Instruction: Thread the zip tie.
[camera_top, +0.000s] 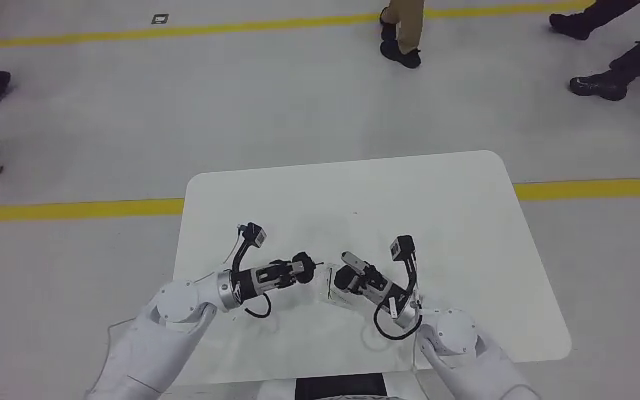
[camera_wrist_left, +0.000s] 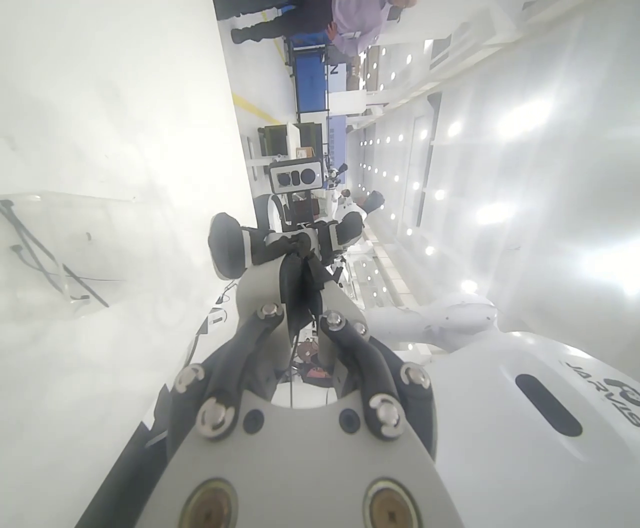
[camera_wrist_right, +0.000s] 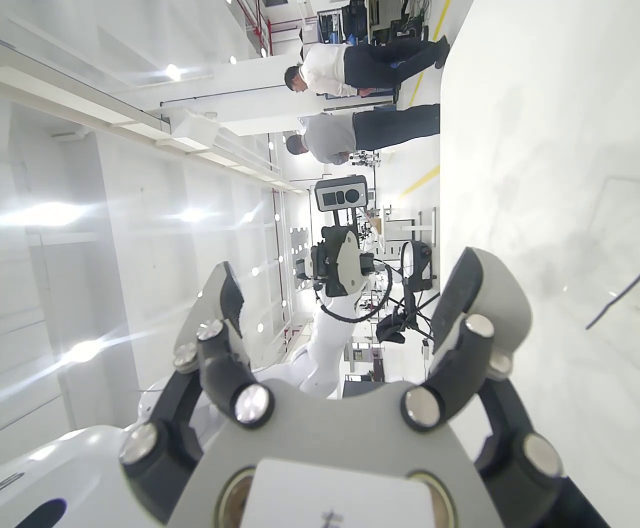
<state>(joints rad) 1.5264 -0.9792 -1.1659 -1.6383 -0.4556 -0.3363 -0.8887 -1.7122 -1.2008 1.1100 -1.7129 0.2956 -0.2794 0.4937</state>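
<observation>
midair over the white table, the left pincer is clamped on what looks like a thin black plastic zip tie. the tie's long axis points at the right pincer, which sits just beside it with jaws spread wide. a clear plastic bag of spare ties lies on the table. neither tie nor bag carries readable print.

zip tie | black, thin strip | seemingly pinched in left jaws | held above table

White table, clear bag on it (black zip ties inside)
</observation>
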